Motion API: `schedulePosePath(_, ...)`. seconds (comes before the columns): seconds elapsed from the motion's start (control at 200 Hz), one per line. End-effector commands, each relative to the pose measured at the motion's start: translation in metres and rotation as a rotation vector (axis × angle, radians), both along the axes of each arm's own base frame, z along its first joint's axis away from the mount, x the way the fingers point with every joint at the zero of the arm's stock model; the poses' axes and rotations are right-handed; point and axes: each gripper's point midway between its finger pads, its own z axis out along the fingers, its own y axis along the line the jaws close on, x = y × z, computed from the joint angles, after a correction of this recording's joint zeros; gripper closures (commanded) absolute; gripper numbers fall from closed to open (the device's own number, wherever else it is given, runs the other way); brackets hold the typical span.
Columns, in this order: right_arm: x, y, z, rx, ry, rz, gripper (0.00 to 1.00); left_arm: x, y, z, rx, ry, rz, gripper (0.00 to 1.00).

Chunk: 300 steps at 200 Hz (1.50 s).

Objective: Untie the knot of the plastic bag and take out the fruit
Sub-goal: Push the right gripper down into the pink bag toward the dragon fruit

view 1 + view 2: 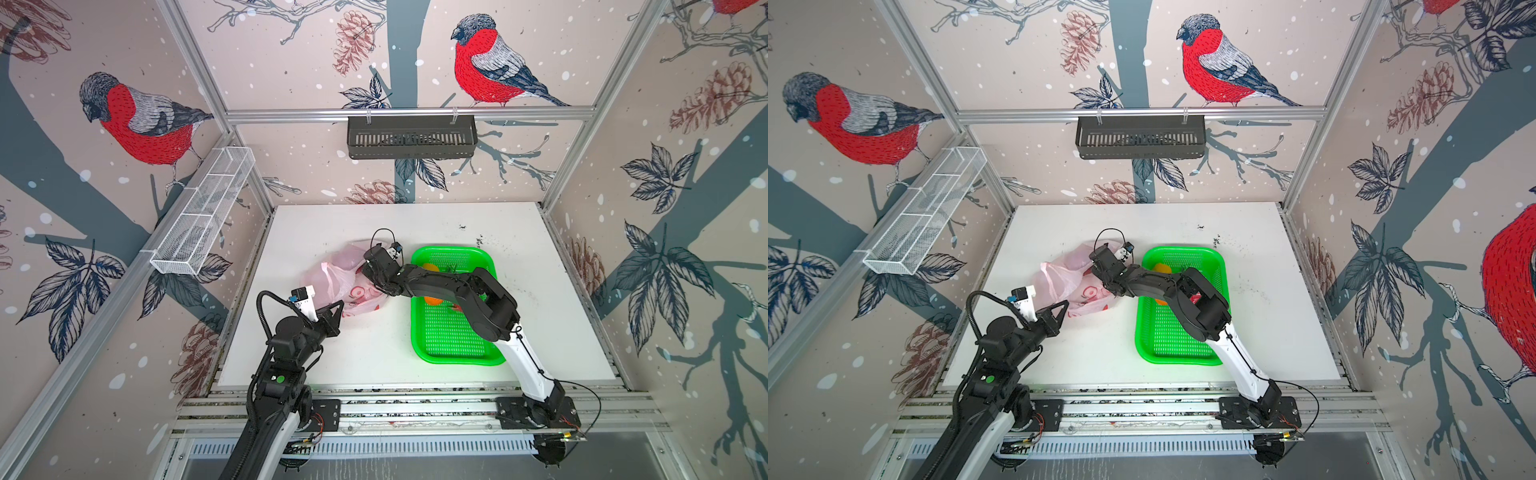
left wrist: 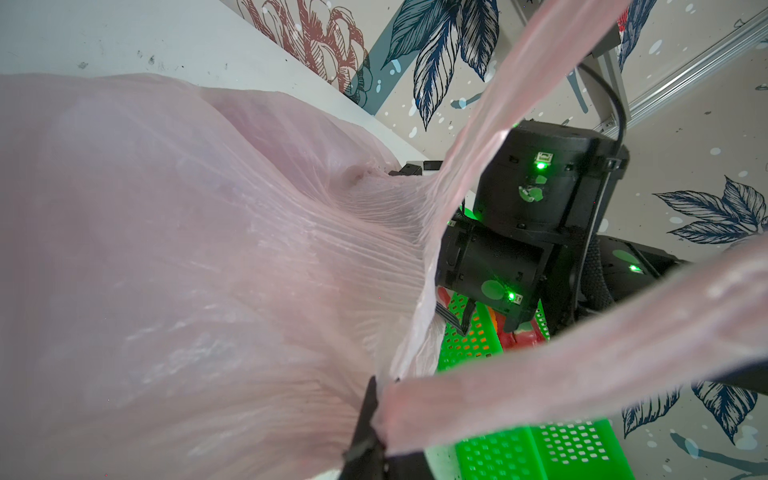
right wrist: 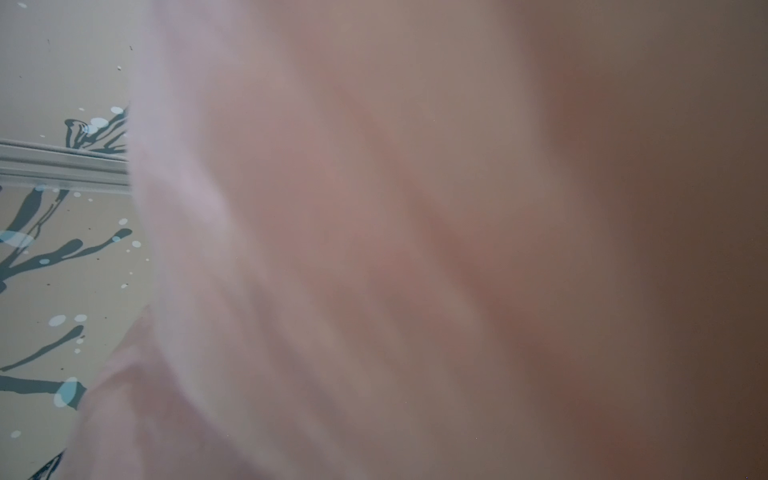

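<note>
My left gripper (image 2: 374,419) is pressed together on the near edge of the plastic bag (image 1: 345,270), which lies just left of the green basket (image 1: 457,360). My right gripper (image 1: 365,268) reaches into the bag's mouth, but pink film hides its jaws, so I cannot tell their state. No knot shows, and my left gripper holds a handle strip. An orange ball (image 1: 432,300), a yellow ball (image 1: 1162,268) and a dragon fruit (image 1: 1196,297) already sit in the basket. I judge the last fruit remains.

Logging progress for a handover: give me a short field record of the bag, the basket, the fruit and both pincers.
bag: on table, left of basket
basket: green, holds the visible fruit
fruit: orange ball, yellowish piece, red bit
left pincer: shut on bag handle
right pincer: at bag mouth, tips hidden
knot: none seen
</note>
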Motion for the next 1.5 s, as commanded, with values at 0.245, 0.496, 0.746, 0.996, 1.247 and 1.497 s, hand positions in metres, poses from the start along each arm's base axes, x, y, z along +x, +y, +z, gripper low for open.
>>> schedulePosePath(0.245,0.004,0.000,-0.004,0.018,0.005,-0.006,0.81,0.002,-0.001,0.010,0.001,-0.041,-0.003,1.00)
schedulePosePath(0.496,0.005,-0.002,-0.009,0.026,0.010,-0.007,0.85,0.002,-0.001,0.009,0.004,-0.038,-0.002,1.00)
schedulePosePath(0.746,0.004,-0.003,-0.011,0.030,0.010,-0.004,0.90,0.002,-0.001,0.008,0.007,-0.035,-0.001,1.00)
schedulePosePath(0.996,0.004,-0.002,-0.008,0.042,0.004,0.005,0.93,0.002,0.000,0.008,0.010,-0.035,0.003,1.00)
schedulePosePath(1.247,0.002,-0.002,-0.002,0.050,-0.008,0.016,0.94,0.002,0.001,0.008,0.013,-0.037,0.008,1.00)
schedulePosePath(1.497,-0.006,-0.003,0.007,0.044,-0.020,0.036,0.95,0.002,0.003,0.009,0.015,-0.042,0.020,1.00)
